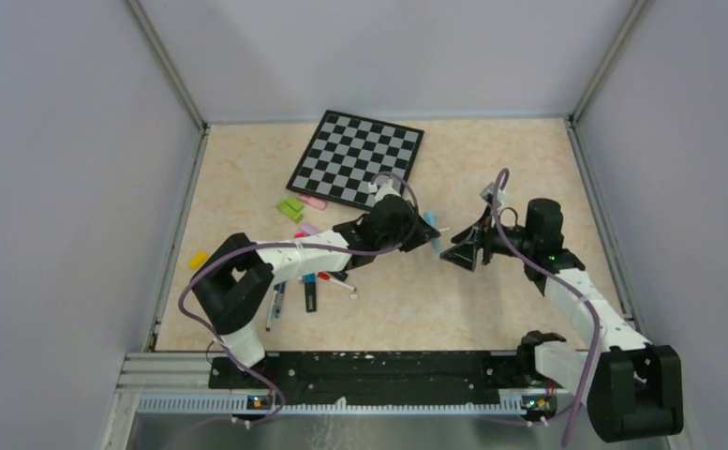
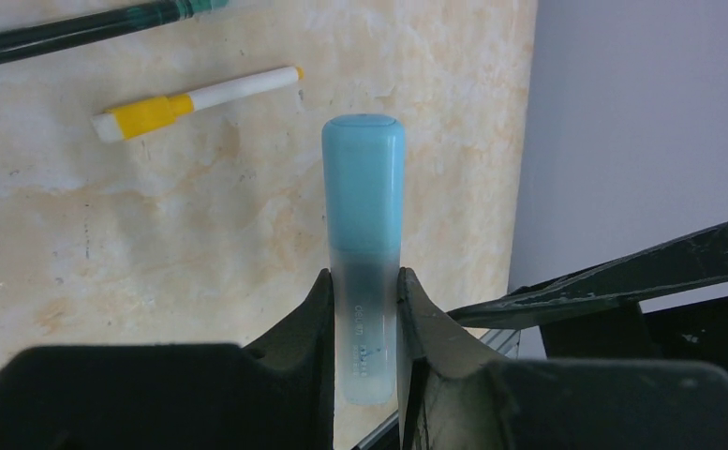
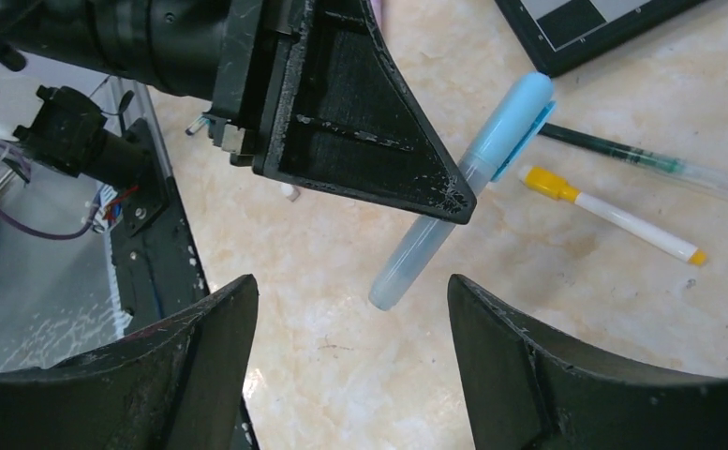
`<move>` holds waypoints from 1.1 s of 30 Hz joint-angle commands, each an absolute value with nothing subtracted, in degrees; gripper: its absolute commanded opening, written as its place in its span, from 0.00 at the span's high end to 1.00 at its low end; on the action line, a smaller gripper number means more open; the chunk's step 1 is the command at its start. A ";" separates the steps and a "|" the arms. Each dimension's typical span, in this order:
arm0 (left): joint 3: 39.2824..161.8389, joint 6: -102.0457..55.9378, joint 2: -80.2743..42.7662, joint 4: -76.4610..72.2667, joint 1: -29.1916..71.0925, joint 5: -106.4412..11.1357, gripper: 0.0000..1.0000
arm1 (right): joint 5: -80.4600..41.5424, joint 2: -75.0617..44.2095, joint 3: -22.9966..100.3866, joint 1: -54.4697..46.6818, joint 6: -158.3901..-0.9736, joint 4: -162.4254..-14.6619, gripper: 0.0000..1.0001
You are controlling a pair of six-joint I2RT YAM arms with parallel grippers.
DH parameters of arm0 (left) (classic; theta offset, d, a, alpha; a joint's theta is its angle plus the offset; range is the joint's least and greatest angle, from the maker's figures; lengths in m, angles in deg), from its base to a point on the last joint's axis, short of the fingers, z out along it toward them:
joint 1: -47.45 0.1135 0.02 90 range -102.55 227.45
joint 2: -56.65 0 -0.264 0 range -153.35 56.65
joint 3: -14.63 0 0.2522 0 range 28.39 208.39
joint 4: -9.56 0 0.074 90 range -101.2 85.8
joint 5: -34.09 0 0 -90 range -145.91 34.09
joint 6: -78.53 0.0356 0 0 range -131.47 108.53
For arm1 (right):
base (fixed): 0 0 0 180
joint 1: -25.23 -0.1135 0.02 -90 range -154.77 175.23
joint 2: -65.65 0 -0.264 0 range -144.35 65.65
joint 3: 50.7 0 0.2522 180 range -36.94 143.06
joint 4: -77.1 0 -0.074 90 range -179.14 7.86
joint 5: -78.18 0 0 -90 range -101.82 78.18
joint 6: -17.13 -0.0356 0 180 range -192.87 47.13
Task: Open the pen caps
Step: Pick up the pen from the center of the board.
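1. Top view, left gripper (image 1: 427, 230): reaches over the middle of the table (image 1: 491, 309) and clamps a light-blue pen (image 1: 432, 242).
2. Top view, right gripper (image 1: 458, 251): faces the left gripper with its fingers spread, just beside the pen's near end.
3. Top view, elsewhere: shows a checkered board (image 1: 355, 157) at the back. Green caps (image 1: 290, 208) and a pink cap (image 1: 315, 202) just in front of it. A small yellow cap (image 1: 197, 260) near the left edge. More pens (image 1: 313, 281) partly under the left arm.
4. Left wrist view, left gripper (image 2: 364, 281): pinches the frosted half of the light-blue pen (image 2: 364, 178) between both fingers (image 2: 318, 314), with the solid blue half sticking out beyond them.
5. Left wrist view, writing: faint pale print along the frosted half, too small to read.
6. Left wrist view, cap: joined to the barrel, pen closed; cannot tell which half is the cap.
7. Left wrist view, table: bears a white pen (image 2: 196, 101) with a yellow cap on, near a dark green pen (image 2: 79, 30).
8. Right wrist view, right gripper (image 3: 350, 281): stands wide open and holds nothing. Frosted end of the light-blue pen (image 3: 416, 248) in the gap, apart from both fingers.
9. Right wrist view, left gripper (image 3: 453, 192): crosses the pen near its middle.
10. Right wrist view, beyond: white pen (image 3: 613, 214) and dark green pen (image 3: 641, 159) side by side, and a corner of the checkered board (image 3: 603, 23).
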State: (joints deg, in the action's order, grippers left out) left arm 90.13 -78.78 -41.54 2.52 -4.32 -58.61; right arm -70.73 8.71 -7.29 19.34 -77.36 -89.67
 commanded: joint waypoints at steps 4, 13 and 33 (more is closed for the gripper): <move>93.66 -81.76 -42.75 6.97 -5.82 -63.56 1.00 | -62.93 6.21 -4.86 16.81 -75.47 -89.18 0.29; 94.52 -81.87 -43.55 8.54 -7.72 -64.42 1.00 | -58.64 5.00 -5.17 15.11 -76.61 -91.12 0.41; 88.68 -71.93 -39.26 21.55 -10.73 -66.31 0.54 | -60.42 5.53 -2.56 15.03 -73.52 -88.45 1.00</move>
State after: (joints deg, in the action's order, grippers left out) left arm 92.29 -79.02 -44.32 8.40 -10.35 -67.42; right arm -53.95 4.38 -6.77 16.02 -78.12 -89.70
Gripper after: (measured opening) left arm 0.338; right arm 0.093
